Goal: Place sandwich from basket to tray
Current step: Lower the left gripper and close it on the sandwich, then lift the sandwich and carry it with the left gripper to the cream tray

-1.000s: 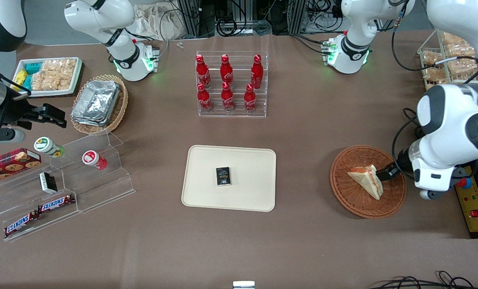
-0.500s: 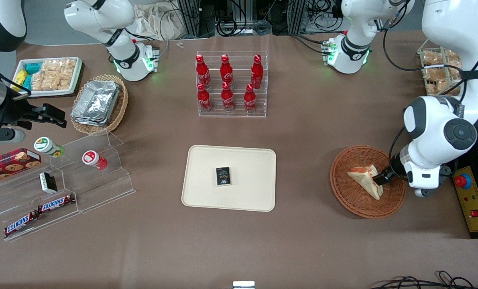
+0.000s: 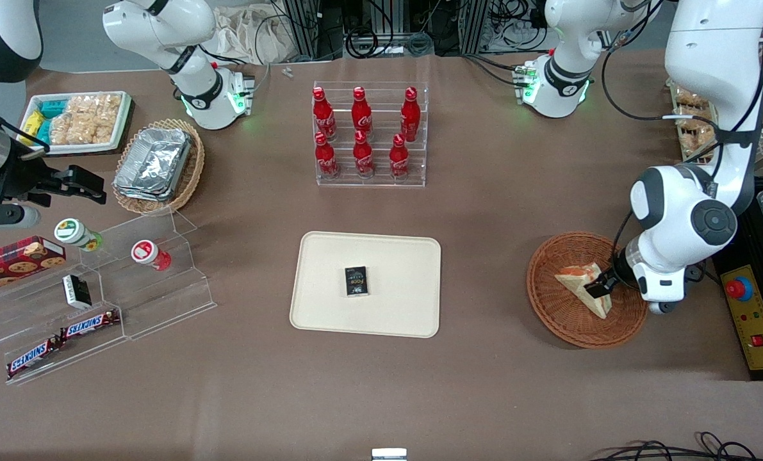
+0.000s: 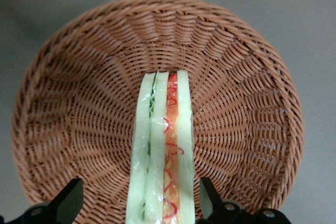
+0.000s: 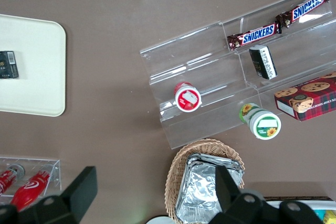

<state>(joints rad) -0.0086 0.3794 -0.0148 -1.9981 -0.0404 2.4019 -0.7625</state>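
The sandwich, a pale bread wedge with orange and green filling, stands on edge in the reddish-brown wicker basket toward the working arm's end of the table. My gripper is above the basket, open, at the sandwich's thick end. In the left wrist view the sandwich runs between the two black fingers, with a gap on each side, and the basket wall curves around it. The cream tray lies mid-table, apart from the basket, with a small black box on it.
A clear rack of red bottles stands farther from the front camera than the tray. A yellow control box with a red button lies beside the basket. A tan basket of foil containers and an acrylic stand sit toward the parked arm's end.
The working arm has come down over the basket. My gripper has moved down toward the sandwich, which now sits below its open fingers. The sandwich has not moved.
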